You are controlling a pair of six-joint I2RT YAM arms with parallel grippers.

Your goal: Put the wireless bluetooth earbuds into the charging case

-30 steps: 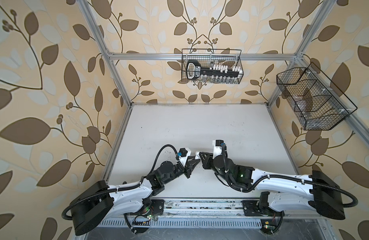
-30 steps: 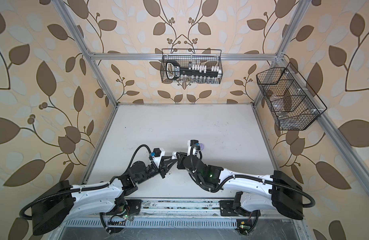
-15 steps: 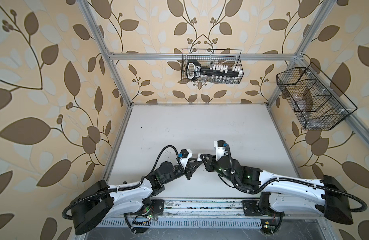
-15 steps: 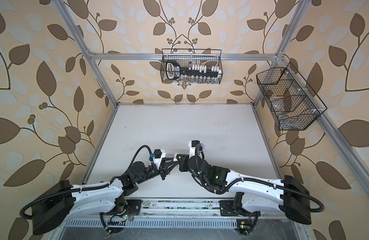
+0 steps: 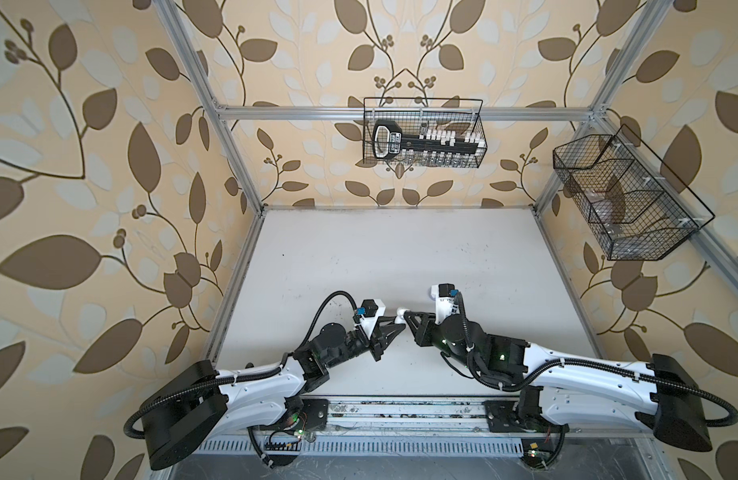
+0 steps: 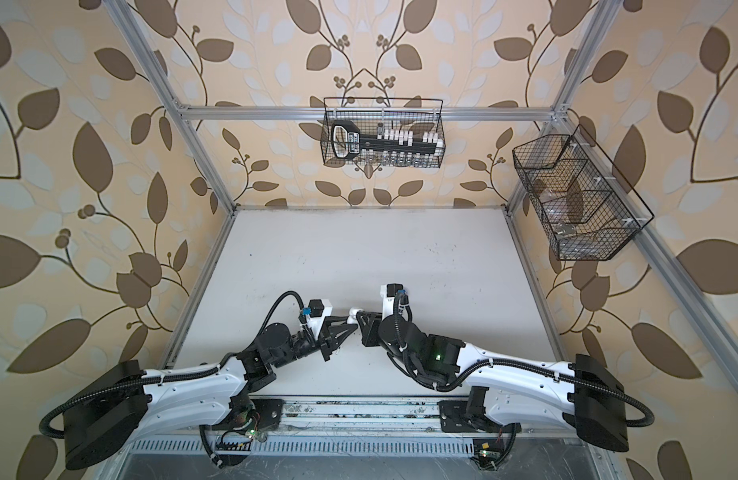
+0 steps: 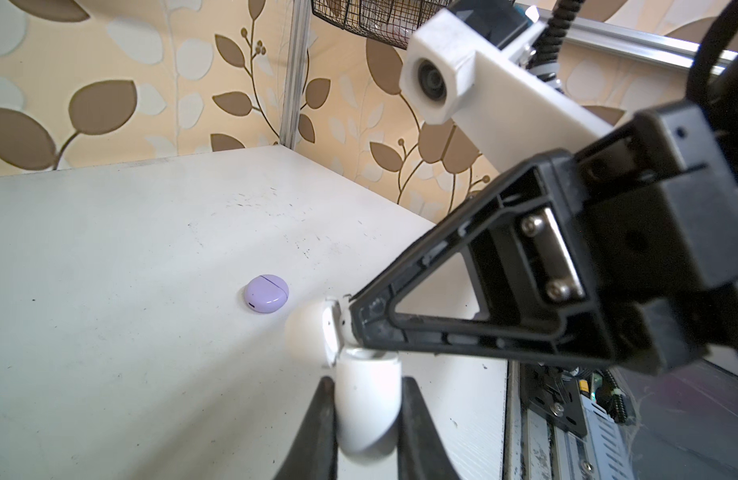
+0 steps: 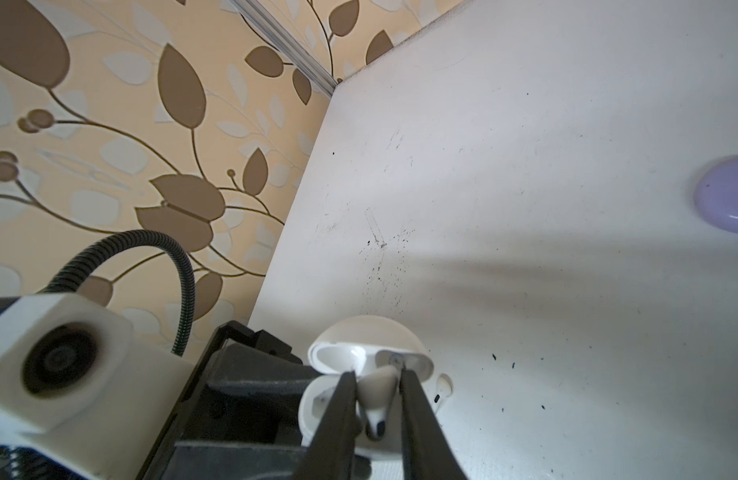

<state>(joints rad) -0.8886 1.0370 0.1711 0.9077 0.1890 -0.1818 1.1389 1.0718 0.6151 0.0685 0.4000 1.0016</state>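
left gripper [image 7: 366, 386] clamped on white case [image 7: 367, 415], lid open | right gripper [image 8: 376, 376] pinching white earbud [image 8: 377, 401] over it | loose earbud [image 8: 442, 388] just beside right tips | lilac case [image 7: 266, 294] farther off, closed

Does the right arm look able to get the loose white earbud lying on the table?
Probably not yet. The loose earbud lies uncovered beside the open case, but the right tool is shut on a second earbud; seat that first.
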